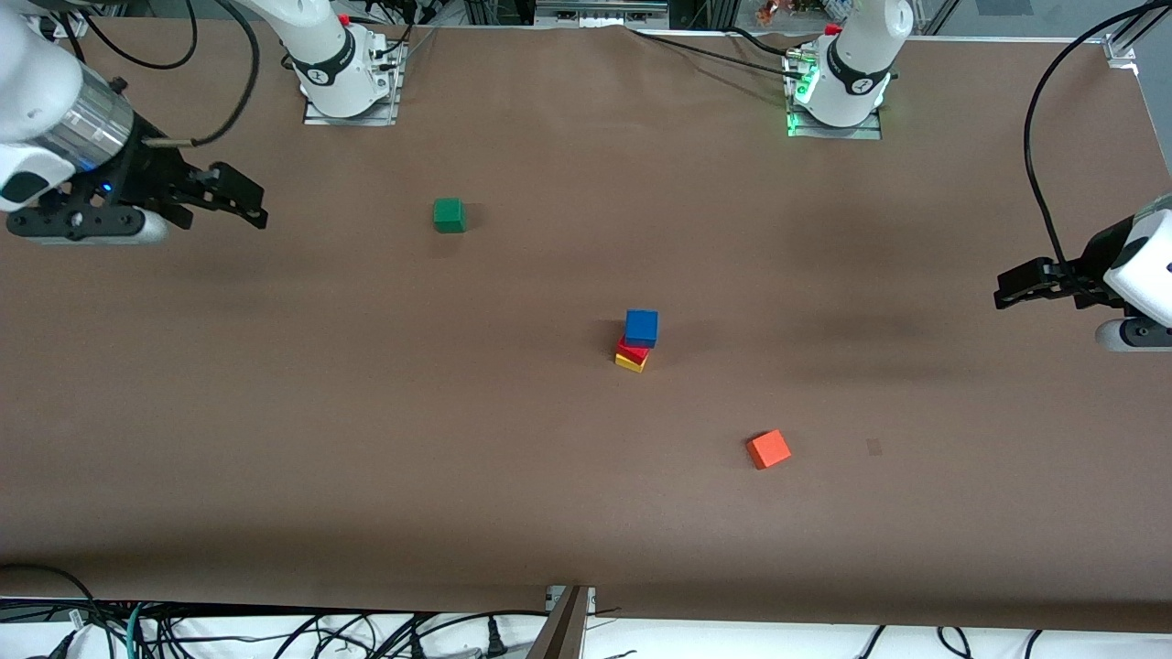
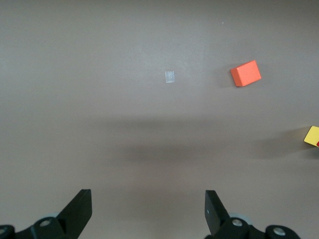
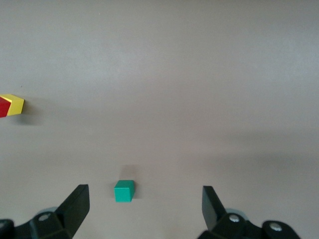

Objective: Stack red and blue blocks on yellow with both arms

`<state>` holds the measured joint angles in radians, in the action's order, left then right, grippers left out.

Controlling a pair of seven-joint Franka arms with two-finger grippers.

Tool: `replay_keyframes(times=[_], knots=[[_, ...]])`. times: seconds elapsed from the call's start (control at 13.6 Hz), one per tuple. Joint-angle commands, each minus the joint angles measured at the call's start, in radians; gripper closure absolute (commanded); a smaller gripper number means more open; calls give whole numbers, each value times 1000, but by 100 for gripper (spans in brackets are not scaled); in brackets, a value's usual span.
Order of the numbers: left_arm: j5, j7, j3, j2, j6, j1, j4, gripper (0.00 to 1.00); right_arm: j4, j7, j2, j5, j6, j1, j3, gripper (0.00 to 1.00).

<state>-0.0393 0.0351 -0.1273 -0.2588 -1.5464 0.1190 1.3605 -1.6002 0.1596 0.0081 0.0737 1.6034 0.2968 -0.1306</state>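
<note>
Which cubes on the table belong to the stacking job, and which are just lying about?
Job: blue block on red block on yellow cube; left gripper and right gripper, both open and away from the stack.
Lying about: green cube, orange cube.

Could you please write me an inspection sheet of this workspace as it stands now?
Surface: brown matte table, with a small pale square mark.
Job's things: bright blue cube on deep red cube on bright yellow cube; edges slightly offset.
Clutter: green cube farther from the front camera than the stack; orange cube nearer.
Grippers: left gripper open, over the left arm's end of the table; right gripper open, over the right arm's end. Both are empty.
Cables: black cables at the arms and along the table's edges.
Surroundings: metal frame parts at the table's edges.
</note>
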Motion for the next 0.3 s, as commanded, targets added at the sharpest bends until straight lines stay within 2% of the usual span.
replay_keyframes(times=[0.0,0.22], knots=[[3,3,6,0,0,-7,-9,0,5,-34,7,-57,20,-4,14,0],[6,3,6,-7,0,-7,-17,0,22,-32,19,-68,4,1,14,0]])
